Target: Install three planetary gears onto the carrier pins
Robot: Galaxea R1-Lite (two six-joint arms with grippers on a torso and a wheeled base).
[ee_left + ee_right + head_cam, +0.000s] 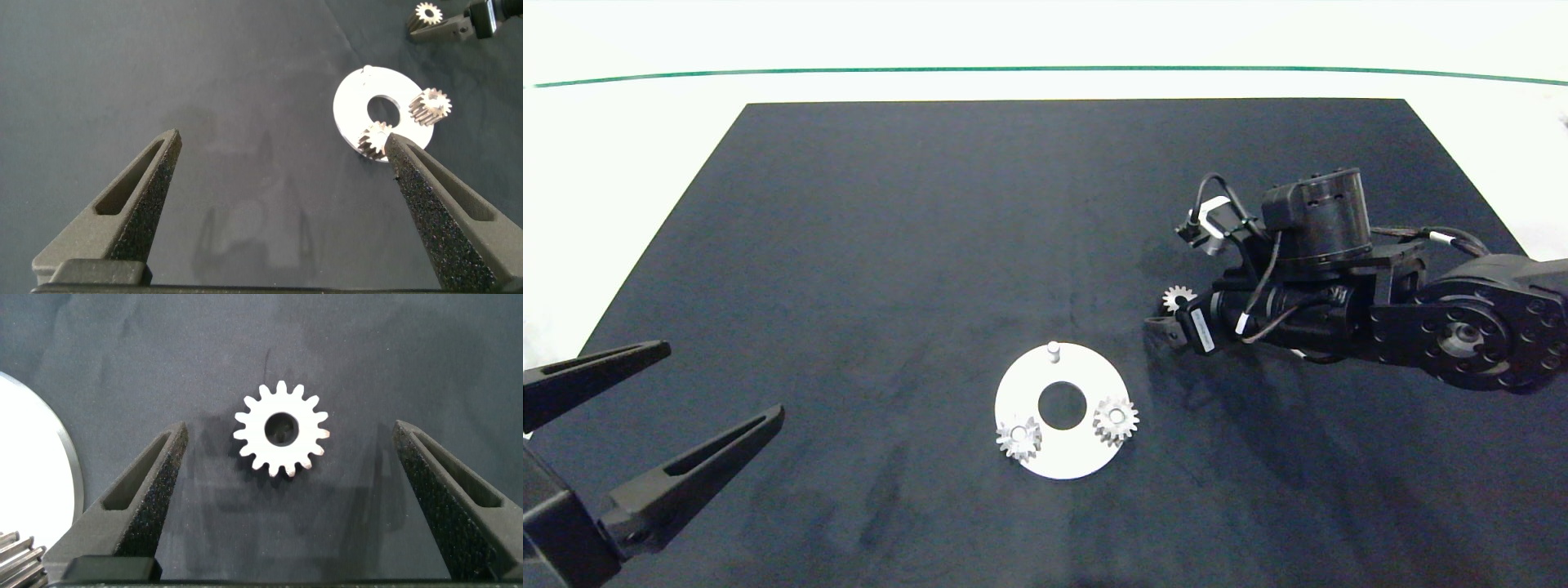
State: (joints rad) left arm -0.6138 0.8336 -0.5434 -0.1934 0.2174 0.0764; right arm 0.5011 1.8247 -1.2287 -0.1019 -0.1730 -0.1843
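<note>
The third small silvery toothed metal gear (281, 429) lies flat between the right pincer's (286, 482) wide-spread fingers, so centre, lower, then close evenly across its teeth.

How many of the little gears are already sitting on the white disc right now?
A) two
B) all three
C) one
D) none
A: two planetary gears sit on the white disc, one carrier pin stands bare, and the third gear lies flat on the black mat between the open fingers of the right gripper.
</note>
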